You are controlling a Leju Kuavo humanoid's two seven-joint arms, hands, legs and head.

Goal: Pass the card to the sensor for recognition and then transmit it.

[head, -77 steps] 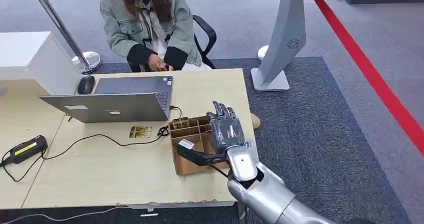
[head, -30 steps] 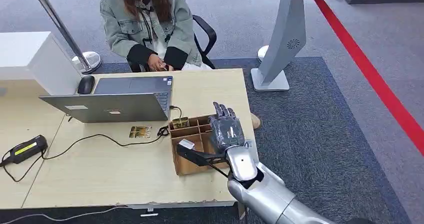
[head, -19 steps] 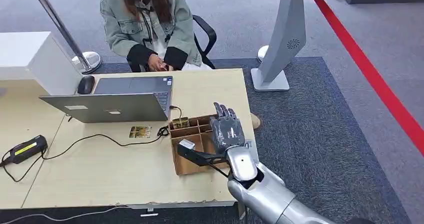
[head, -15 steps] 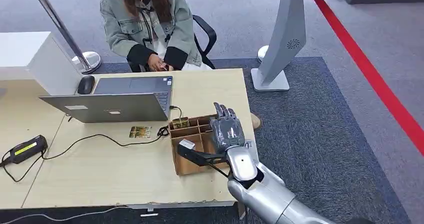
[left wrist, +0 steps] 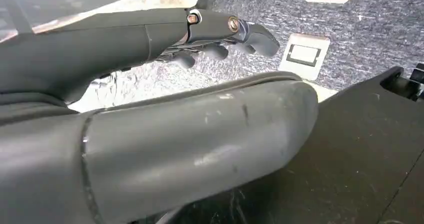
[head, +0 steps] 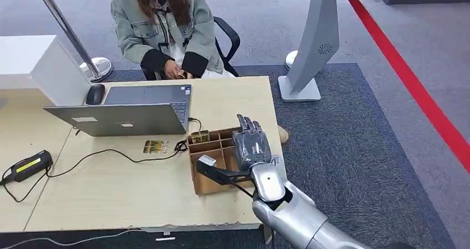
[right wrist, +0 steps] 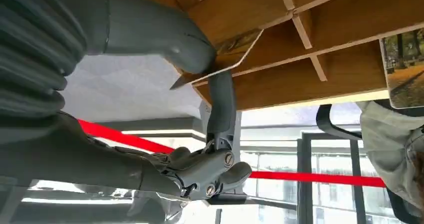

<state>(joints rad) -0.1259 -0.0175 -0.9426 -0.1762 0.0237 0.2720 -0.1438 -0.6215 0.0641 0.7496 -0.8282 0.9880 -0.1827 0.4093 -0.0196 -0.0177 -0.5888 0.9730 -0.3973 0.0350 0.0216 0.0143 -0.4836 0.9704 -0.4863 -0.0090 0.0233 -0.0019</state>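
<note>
The cardboard divider box (head: 213, 149) was plain brown, thin-walled, with rectangular cells. The right hand (head: 252, 146) pinched a thin glossy card (right wrist: 227, 59) between thumb and a finger. The left hand (left wrist: 220, 39) was open, holding nothing.

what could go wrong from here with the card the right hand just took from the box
1. The right hand pinches the card by one edge, between thumb and a single finger, so it may slip or twist on lifting.
2. The card sits against the cardboard box and its dividers, so a skewed pull could snag it or drag the light box.
3. A cable lies across the table toward the laptop; a low sweep that way might catch it.
</note>
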